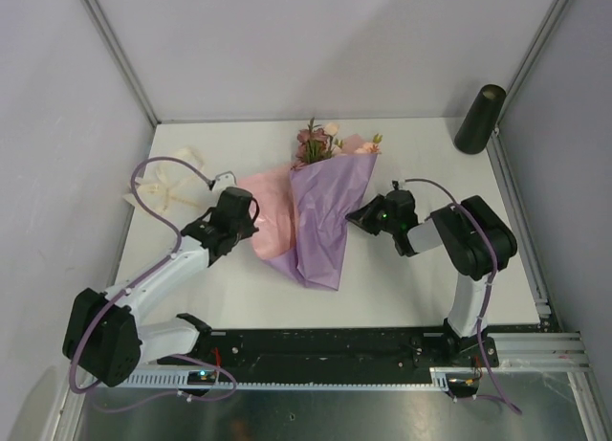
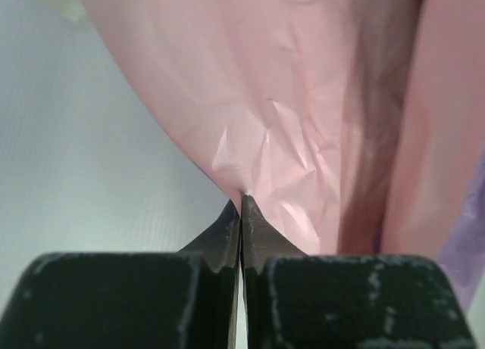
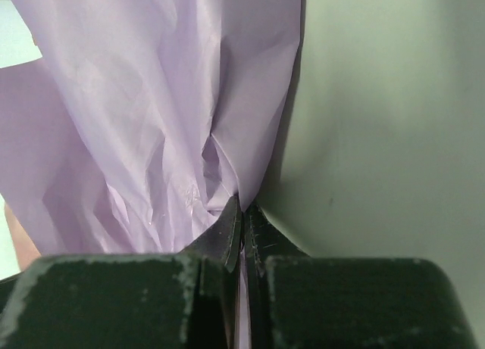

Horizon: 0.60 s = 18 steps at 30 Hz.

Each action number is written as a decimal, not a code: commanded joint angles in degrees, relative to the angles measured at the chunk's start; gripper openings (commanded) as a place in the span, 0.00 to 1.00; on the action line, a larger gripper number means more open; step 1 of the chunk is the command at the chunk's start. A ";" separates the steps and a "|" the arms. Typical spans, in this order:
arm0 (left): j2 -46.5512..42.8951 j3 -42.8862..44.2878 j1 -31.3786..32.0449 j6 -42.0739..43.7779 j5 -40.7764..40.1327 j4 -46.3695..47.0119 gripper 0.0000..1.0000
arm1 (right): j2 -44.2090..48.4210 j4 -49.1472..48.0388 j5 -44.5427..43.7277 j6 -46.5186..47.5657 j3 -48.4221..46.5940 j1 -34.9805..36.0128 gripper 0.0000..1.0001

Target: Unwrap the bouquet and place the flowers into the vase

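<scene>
Bouquet [image 1: 320,207] lies between both grippers, light and floppy; its thin paper looks quick to crumple or tear. Left gripper [image 2: 241,205] pinches the pink sheet [image 2: 288,99] by its edge, and right gripper [image 3: 242,213] pinches the lilac wrap [image 3: 151,99] likewise. Gentle outward pulls would suit.

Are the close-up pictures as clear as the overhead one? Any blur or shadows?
Top external: even, soft light, all sharp. Left wrist: pink paper slightly soft, table beside it washed pale. Right wrist: lilac paper creases crisp, dark shadow along its right edge.
</scene>
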<state>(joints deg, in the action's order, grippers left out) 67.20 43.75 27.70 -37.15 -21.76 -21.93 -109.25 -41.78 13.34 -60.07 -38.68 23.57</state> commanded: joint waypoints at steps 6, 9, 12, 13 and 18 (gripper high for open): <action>-0.94 -6.12 -0.09 -7.86 -4.41 -0.27 0.22 | 3.22 3.97 10.07 14.39 -2.18 -6.88 0.01; -0.67 -7.13 -0.03 -8.70 -4.92 -0.33 0.35 | 4.78 7.28 10.25 17.72 -3.60 -6.89 0.08; -1.85 -7.52 -0.02 -8.67 -5.12 -0.52 0.48 | 6.96 11.44 9.48 20.24 -4.59 -7.16 0.22; -3.11 -7.26 -0.02 -8.26 -5.17 -0.76 0.51 | 8.23 13.12 8.88 20.95 -5.02 -7.19 0.26; -11.38 -2.26 -0.02 -1.40 -4.33 -3.09 0.83 | 15.56 25.99 2.83 24.68 -6.87 -7.07 0.39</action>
<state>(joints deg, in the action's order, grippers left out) 62.87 36.58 27.73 -43.00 -24.49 -24.56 -100.49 -25.87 20.88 -40.60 -42.46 16.64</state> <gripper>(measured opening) 0.715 0.351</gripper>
